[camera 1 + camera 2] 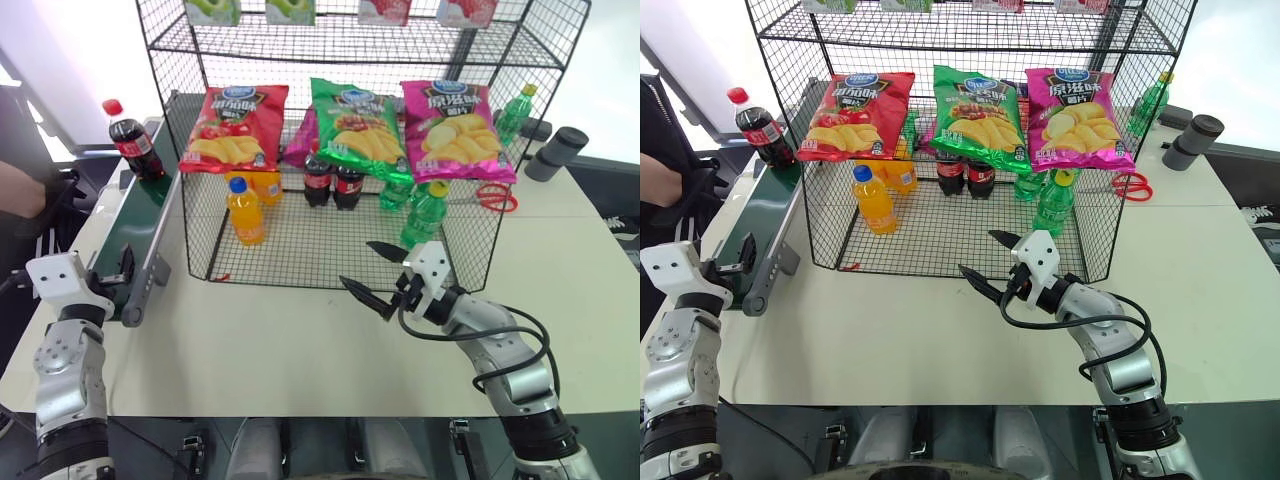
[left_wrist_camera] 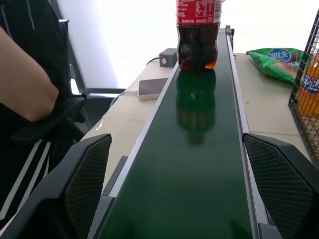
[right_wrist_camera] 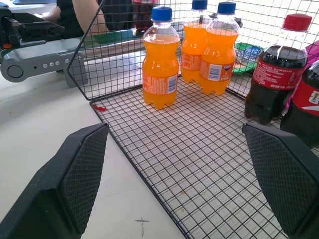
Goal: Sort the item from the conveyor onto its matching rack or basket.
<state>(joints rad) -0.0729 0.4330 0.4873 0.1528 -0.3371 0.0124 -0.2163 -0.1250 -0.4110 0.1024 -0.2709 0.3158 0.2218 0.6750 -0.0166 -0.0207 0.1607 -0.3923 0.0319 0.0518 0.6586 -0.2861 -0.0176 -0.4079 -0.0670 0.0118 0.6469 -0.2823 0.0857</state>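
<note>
At the far left, a person's arm (image 1: 18, 188) rests beside the conveyor (image 1: 140, 215), whose dark green belt runs away from the robot along the left edge of the bench (image 1: 300, 340). The left gripper (image 1: 118, 268) sits at the belt's near end with its fingers spread wide and empty, aimed up the belt. The cola bottle (image 1: 132, 142) stands upright near the far end of the belt, well apart from that gripper, red cap up. Judging by its fill, it will be fairly heavy for its size and firm under a squeeze, but the smooth rounded plastic could slip or roll between flat pads, and a tall narrow bottle tips easily if nudged high. The best hold is probably across the body at or just below the red label, low enough to keep it steady. To the right stands the black wire rack (image 1: 340, 255), open toward the robot, with chip bags hanging across its front. On its mesh floor, orange-drink bottles (image 1: 246, 212) stand at the left, two cola bottles (image 1: 333, 184) in the middle and green bottles (image 1: 424, 212) at the right; the middle group looks like the matching spot. The right gripper (image 1: 378, 272) hovers just before the rack's front edge, fingers spread, holding nothing.
</note>
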